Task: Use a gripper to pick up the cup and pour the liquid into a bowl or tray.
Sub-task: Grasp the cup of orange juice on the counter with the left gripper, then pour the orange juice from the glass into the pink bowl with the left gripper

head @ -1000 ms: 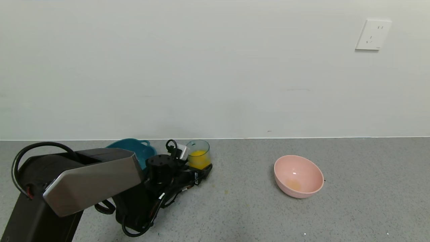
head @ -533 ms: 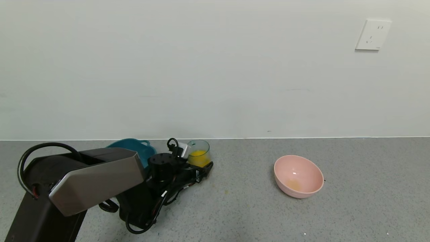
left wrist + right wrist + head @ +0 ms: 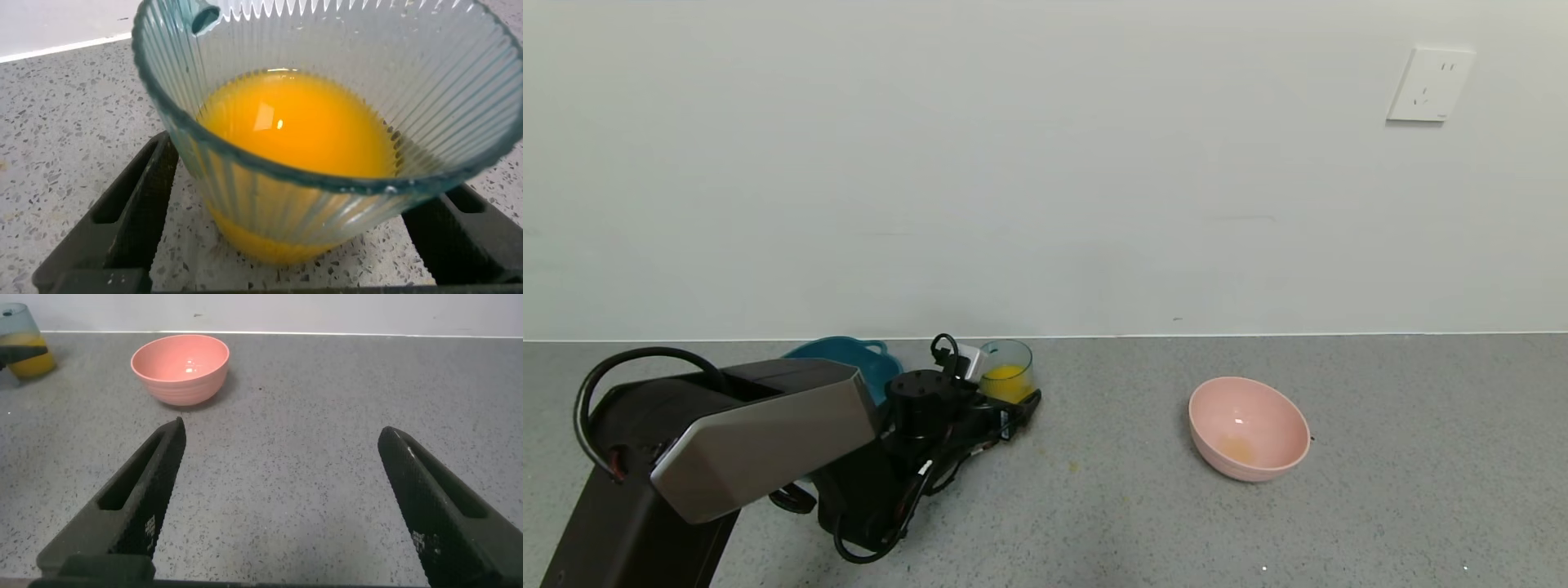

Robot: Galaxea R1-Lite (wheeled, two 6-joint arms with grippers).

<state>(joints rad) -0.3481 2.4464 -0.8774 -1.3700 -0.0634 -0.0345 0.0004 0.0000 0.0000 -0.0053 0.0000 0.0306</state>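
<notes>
Change: compared with a second ago, the left arm's grey-and-black housing sits slightly farther right in the head view, and the cup stands as it did; the bowl has not shifted.
Left gripper: the black left gripper with its cylindrical wrist and looping cables is low over the tabletop near the far edge, left of centre; its jaws are wide open around the cup, not gripping it, one black finger on each side of the ribbed wall.
Cup: the small transparent pale blue-green ribbed tumbler stands near the far edge of the tabletop, close to the wall; I cannot tell whether its base touches the surface.
Liquid: the opaque bright orange-yellow fluid fills the lower part of the cup.
Bowl: the round pale pink plastic bowl rests right of centre on the tabletop, well apart from the cup, with a faint orange smear in its bottom.
Tub: a dark teal plastic tub with handles sits near the far edge, partly hidden behind the left arm.
Right gripper: the black right gripper hangs above bare tabletop nearer the right edge, jaws spread wide and holding nothing.
Tabletop: grey speckled stone-look surface against a pale wall.
</notes>
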